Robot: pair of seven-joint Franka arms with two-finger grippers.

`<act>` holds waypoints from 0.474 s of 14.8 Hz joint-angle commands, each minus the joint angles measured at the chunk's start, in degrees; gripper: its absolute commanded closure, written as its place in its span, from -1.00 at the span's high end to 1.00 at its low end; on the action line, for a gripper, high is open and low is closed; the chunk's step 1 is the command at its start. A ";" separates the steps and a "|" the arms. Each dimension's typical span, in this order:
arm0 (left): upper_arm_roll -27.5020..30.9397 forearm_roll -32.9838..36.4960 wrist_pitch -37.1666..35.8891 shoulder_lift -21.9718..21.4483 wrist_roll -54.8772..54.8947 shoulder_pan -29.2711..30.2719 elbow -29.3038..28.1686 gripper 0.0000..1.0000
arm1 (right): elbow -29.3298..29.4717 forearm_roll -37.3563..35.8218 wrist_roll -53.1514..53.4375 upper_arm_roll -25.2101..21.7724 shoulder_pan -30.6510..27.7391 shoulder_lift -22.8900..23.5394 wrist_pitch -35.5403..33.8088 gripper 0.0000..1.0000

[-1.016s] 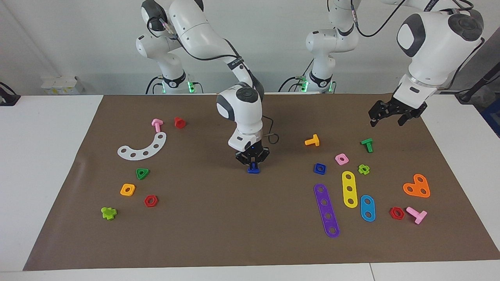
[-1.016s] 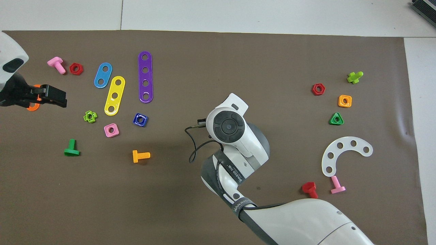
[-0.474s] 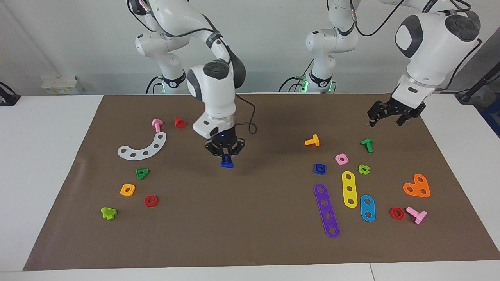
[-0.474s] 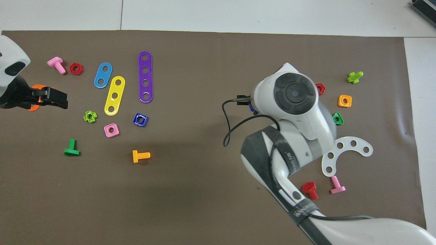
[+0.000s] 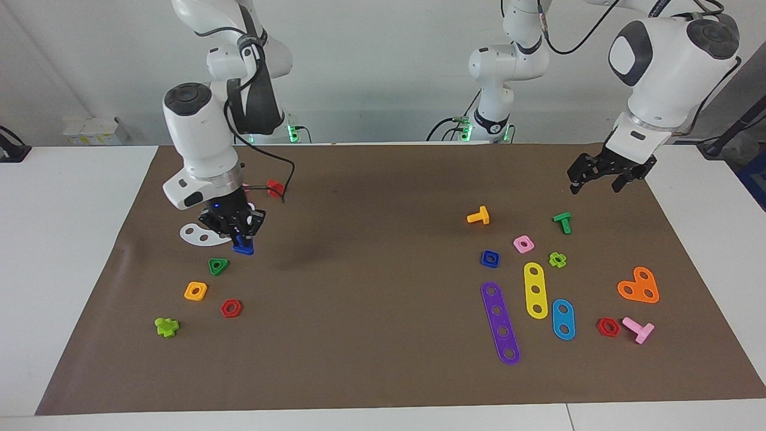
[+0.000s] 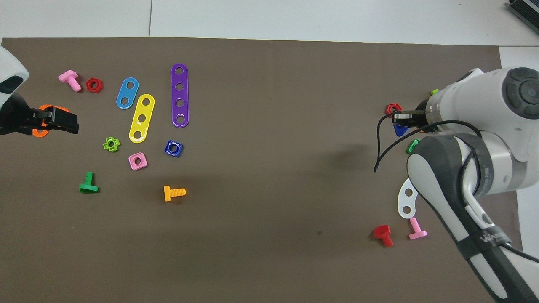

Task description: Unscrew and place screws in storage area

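- Since a second ago the right arm has swung from the middle of the mat toward its own end of the table, and the right gripper has carried the blue bolt along with it.
- The right gripper's fingers are pinched on the bolt's shaft; the bolt hangs upright, wide head down, its long axis roughly vertical.
- The bolt is up in the air, over bare mat just beside the green triangle nut and the end of the white curved strip.
- The storage patch lies among the green triangle nut, the yellow square nut, the red hexagon nut and the lime bolt; in the facing view it lies just below the gripper, so farther from the robots than the spot the bolt hangs over.
- My judgement: a short carry outward and a descent would put the bolt's head flat on the mat; the nearby nuts leave little room, so the descent should aim for the gaps between them.
- The left gripper waits with fingers spread, over the mat at the left arm's end, well apart from all this.
- The right arm is plainly the nearer one.
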 commanded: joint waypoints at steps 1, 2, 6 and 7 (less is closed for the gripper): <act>-0.05 -0.78 1.33 -1.88 -0.36 0.38 -2.26 1.00 | -7.04 3.33 -2.36 0.96 -2.66 -2.22 4.08 -1.00; -0.05 -0.78 1.33 -1.88 -0.36 0.46 -2.26 1.00 | -8.80 3.86 -2.45 0.87 -3.10 -2.22 5.75 -1.00; -0.05 -0.78 1.33 -1.88 -0.36 0.46 -2.26 1.00 | -14.79 3.95 -2.11 0.87 -3.55 -0.38 15.68 -1.00; -0.05 -0.78 1.33 -1.88 -0.36 0.46 -2.26 1.00 | -14.79 3.95 -2.10 0.87 -3.90 0.15 16.22 -1.00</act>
